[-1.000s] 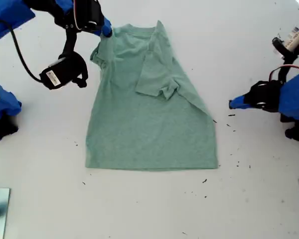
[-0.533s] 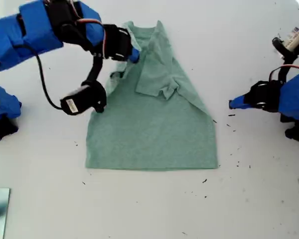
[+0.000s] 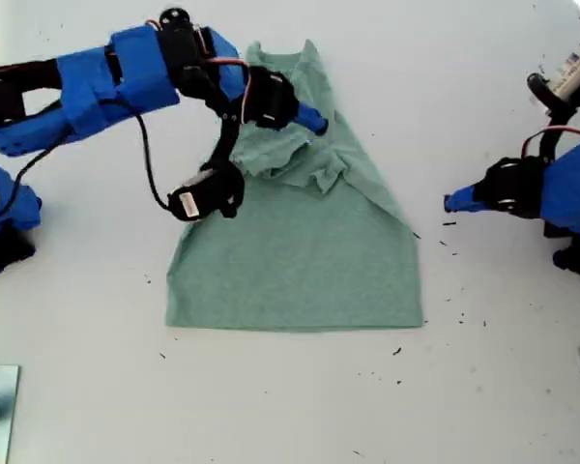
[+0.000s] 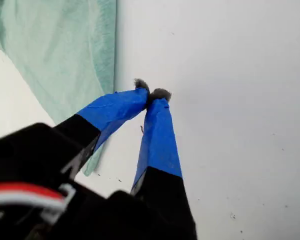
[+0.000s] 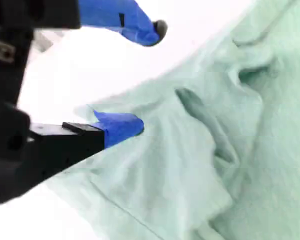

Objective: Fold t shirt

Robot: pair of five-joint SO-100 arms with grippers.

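While both sleeves of the t shirt [image 3: 300,232] at mid-table now lie folded inward, we judge the lengthwise folds remain, with my second gripper [image 5: 140,75] hanging open over the bunched sleeve and my first gripper [image 4: 152,95] closed and empty beside the hem.

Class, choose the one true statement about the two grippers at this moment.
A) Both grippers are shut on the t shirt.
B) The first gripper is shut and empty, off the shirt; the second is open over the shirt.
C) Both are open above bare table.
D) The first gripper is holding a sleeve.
B: my first gripper has its tips together over the bare table, while my second gripper stands open over the t shirt.
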